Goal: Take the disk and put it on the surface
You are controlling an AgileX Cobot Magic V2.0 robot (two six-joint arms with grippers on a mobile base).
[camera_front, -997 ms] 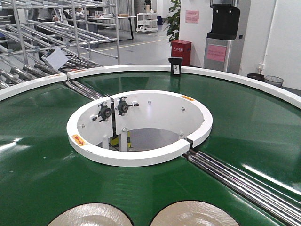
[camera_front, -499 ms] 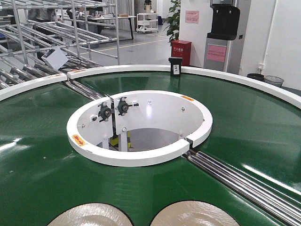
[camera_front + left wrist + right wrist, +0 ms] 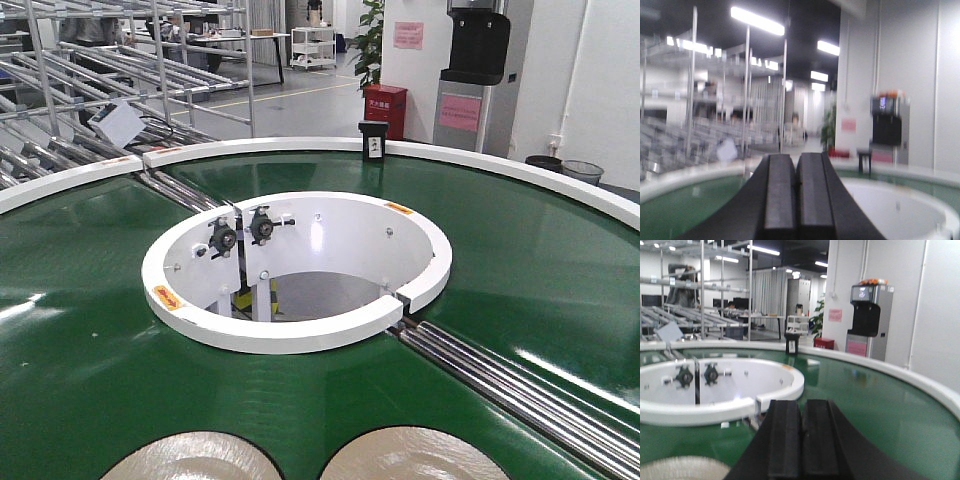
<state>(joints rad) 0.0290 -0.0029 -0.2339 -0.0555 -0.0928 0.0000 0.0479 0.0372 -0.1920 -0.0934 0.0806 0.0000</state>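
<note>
Disk (image 3: 410, 456), beige, beside twin (image 3: 190, 458) on green belt (image 3: 90, 330) near robot; left gripper (image 3: 797, 165) and right gripper (image 3: 803, 407) pinched together, empty, presumably awaiting pickup.

Factory floor: green ring conveyor (image 3: 520, 260), metal roller racks (image 3: 60, 75), ceiling light strips (image 3: 757, 21)

Glossy dark green belt (image 3: 80, 380), white ring (image 3: 300, 335), two pale beige disks (image 3: 190, 458) (image 3: 410, 458), silver rollers (image 3: 500, 380), red cabinet (image 3: 385, 108). Left gripper (image 3: 796, 165) and right gripper (image 3: 802, 410) are black.
</note>
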